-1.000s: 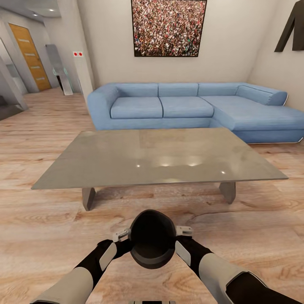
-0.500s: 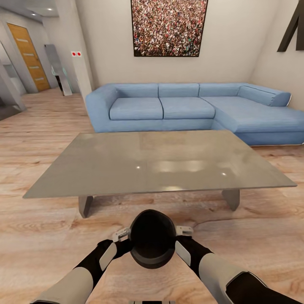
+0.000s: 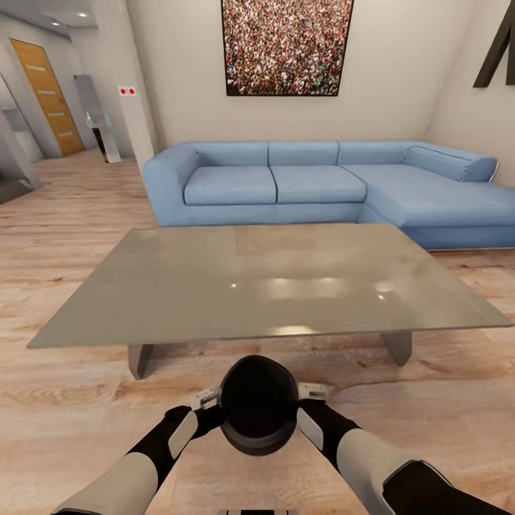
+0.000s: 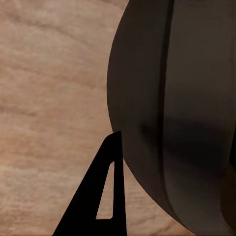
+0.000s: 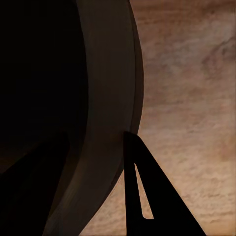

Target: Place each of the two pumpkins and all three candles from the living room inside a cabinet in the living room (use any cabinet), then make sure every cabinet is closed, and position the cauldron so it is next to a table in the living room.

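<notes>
The cauldron [image 3: 258,404], round and matte black with its wide mouth facing up, hangs above the wood floor in front of me. My left gripper [image 3: 207,398] is shut on its left rim and my right gripper [image 3: 312,392] on its right rim. In the left wrist view one dark finger [image 4: 101,196] lies against the cauldron's outer wall [image 4: 182,108]. The right wrist view has one finger [image 5: 142,191] outside the cauldron's wall [image 5: 110,98] and the other inside the dark bowl. The low grey table [image 3: 257,279] stands just beyond the cauldron, its near edge close.
A blue corner sofa [image 3: 322,182] runs behind the table along the back wall, under a large framed picture [image 3: 286,46]. At the far left a hallway leads to an orange door [image 3: 50,96]. Open wood floor [image 3: 64,415] lies on both sides of my arms.
The whole view has moved forward: the table looks larger and its near edge is closer. The cauldron and both grippers hold the same place in the picture.
</notes>
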You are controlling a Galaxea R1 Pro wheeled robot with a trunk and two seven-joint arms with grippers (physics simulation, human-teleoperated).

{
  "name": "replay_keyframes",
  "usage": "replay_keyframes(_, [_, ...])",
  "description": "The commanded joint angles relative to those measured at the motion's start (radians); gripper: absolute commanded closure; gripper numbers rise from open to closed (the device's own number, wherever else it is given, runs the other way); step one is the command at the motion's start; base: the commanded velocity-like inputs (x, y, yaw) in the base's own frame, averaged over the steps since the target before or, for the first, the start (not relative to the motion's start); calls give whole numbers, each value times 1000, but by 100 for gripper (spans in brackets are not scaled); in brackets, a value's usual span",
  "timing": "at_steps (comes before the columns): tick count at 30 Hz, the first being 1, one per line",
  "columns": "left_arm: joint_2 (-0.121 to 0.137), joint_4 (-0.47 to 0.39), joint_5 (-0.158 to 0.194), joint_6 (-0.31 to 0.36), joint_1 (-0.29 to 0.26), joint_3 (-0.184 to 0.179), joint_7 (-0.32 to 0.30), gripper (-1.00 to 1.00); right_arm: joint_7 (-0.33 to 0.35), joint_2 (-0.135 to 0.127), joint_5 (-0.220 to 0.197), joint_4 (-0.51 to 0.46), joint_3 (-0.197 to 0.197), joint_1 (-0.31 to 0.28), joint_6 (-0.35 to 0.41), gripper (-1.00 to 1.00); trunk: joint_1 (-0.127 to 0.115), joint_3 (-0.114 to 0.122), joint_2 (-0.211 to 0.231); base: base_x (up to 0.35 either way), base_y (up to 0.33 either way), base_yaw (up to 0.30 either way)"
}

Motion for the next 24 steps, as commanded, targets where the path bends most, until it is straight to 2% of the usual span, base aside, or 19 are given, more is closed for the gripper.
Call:
replay_keyframes(1, [2, -1, -15, 6, 0, -7, 14, 100, -8, 0, 18, -26, -12, -2, -5, 100, 0, -1, 0, 155, 0, 0])
replay_keyframes(15, [3, -1, -15, 6, 0, -7, 15, 100, -8, 0, 18, -26, -12, -2, -5, 100, 0, -1, 0, 94, 0, 0])
replay_keyframes(24, [2, -4, -15, 4, 0, -7, 17, 100, -8, 0, 18, -26, -12, -2, -5, 100, 0, -1, 0, 16, 0, 0])
